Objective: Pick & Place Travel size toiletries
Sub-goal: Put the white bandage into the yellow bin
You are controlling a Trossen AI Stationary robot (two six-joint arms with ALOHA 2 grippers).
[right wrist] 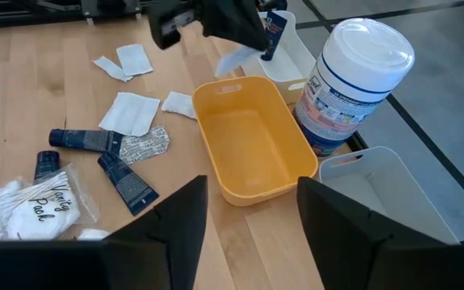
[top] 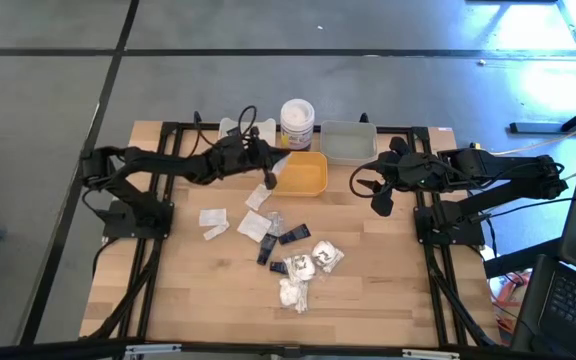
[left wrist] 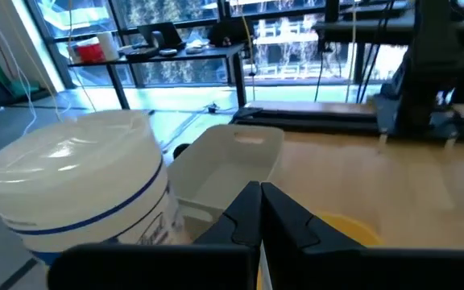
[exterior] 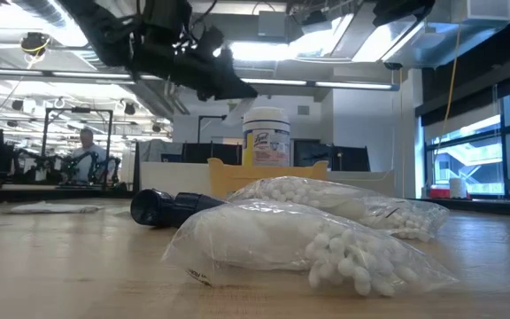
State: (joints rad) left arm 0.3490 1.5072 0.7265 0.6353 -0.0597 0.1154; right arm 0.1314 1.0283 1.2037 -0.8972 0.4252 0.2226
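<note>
The toiletries lie loose on the table's middle: black tubes point(top: 293, 235) point(right wrist: 83, 140), flat white sachets point(top: 213, 218) point(right wrist: 131, 111) and clear bags of cotton swabs point(top: 313, 262) point(exterior: 317, 239). One more black tube point(right wrist: 275, 34) stands in the white tray point(right wrist: 296, 56). My left gripper point(top: 270, 180) point(left wrist: 260, 213) is shut on a pale sachet point(right wrist: 234, 58), raised over the left end of the yellow tray point(top: 303, 173). My right gripper point(top: 378, 195) point(right wrist: 252, 217) hangs open to the right of the yellow tray, touching nothing. My left gripper pinches the pale sachet by its upper edge point(right wrist: 240, 48) between its two fingers, which slant down from the table's left. The sachet hangs below the fingers, lifted clear, above the yellow tray's left rim. One layer or several, I cannot tell.
A white jar with a yellow label point(top: 296, 122) point(exterior: 266, 136) stands behind the yellow tray, between the white tray point(top: 230, 128) and the grey tray point(top: 348, 142). Bare wood lies along the near edge and on the table's left. A person sits in the room beyond point(exterior: 85, 151).
</note>
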